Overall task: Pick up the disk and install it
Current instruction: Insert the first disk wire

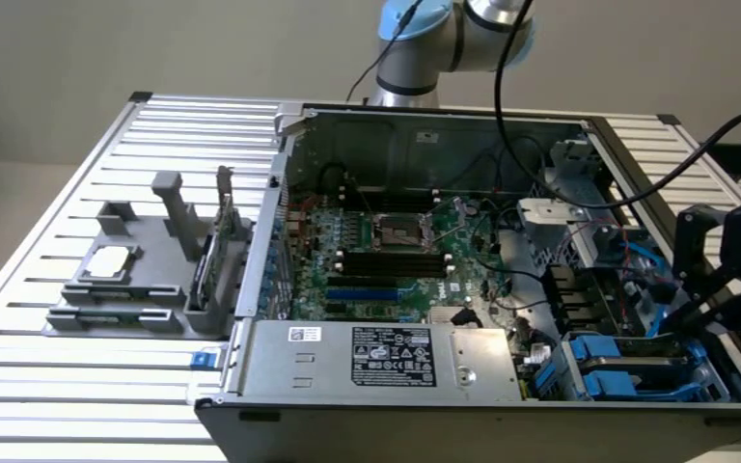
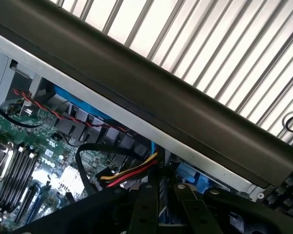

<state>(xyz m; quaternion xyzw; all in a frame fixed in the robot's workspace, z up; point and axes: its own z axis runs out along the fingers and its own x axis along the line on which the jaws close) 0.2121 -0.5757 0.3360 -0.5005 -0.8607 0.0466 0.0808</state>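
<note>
Hand [image 2: 167, 214] tight beside the case wall [image 2: 161, 97], near the disk [image 1: 635, 367].

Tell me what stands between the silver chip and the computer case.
In the exterior view, a grey fixture post and the upright card stand between chip and case.

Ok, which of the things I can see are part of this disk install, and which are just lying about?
In the job: the disk in its blue carrier, low in the open computer case; the gripper close by it.
Lying about: the grey fixture on the slatted table, the silver chip lying on it, the upright circuit card.
</note>
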